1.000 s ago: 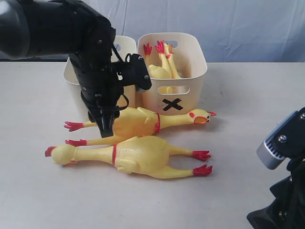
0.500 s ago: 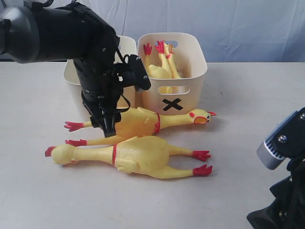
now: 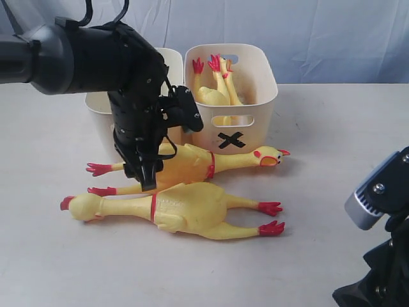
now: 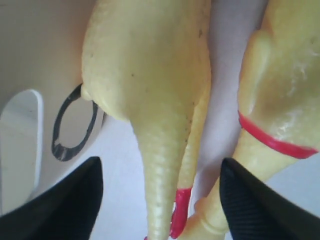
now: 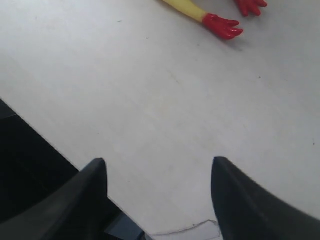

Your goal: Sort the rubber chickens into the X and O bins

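Observation:
Two large rubber chickens lie on the table in front of the bins: the rear one (image 3: 188, 163) and the front one (image 3: 185, 208). Two smaller chickens (image 3: 214, 93) stand feet-up inside the X bin (image 3: 262, 83). The O bin (image 3: 101, 125) is partly hidden behind my left arm; its black O (image 4: 75, 125) shows in the left wrist view. My left gripper (image 3: 146, 176) is open, its fingers (image 4: 75, 200) on either side of the rear chicken's leg (image 4: 160, 165) without touching it. The front chicken's red neck band (image 4: 275, 142) lies beside it. My right gripper (image 5: 157, 195) is open over bare table.
The right arm (image 3: 377, 256) stays low at the front right corner, near the table edge. A red chicken foot (image 5: 222, 26) shows far from its fingers. A pale curtain hangs behind the bins.
My left gripper has sunk a little lower over the rear chicken's leg end, still open. The chickens, bins and right arm have not moved.

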Robot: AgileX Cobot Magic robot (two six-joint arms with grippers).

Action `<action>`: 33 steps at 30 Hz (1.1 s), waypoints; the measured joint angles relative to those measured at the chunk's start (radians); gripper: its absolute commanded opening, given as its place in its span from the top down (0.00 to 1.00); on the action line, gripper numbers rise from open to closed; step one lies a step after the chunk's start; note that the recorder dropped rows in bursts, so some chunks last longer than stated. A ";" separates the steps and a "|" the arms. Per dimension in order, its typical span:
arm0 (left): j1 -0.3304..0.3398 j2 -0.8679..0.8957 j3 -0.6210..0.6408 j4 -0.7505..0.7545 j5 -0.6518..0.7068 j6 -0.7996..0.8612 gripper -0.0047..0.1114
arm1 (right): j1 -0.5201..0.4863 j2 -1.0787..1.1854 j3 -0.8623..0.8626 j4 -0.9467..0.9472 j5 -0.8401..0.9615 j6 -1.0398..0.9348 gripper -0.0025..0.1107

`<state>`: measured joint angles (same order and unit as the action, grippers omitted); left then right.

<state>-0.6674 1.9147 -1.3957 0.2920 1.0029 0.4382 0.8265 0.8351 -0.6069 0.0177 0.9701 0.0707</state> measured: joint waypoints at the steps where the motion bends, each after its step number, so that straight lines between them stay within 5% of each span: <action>1: 0.000 0.003 0.000 0.000 -0.004 0.000 0.42 | 0.000 0.000 0.000 0.000 0.000 0.000 0.47; 14: 0.000 0.043 0.000 -0.008 -0.032 -0.001 0.49 | 0.000 0.000 0.000 0.000 0.004 0.000 0.47; 23: 0.000 0.064 0.000 -0.007 -0.017 -0.001 0.96 | 0.000 0.000 0.000 0.000 0.008 0.000 0.47; 33: 0.000 0.055 0.000 -0.005 0.053 -0.003 0.96 | 0.000 0.000 0.000 0.000 0.008 0.000 0.47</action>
<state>-0.6674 1.9693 -1.3957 0.2865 1.0562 0.4351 0.8265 0.8351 -0.6069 0.0177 0.9781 0.0707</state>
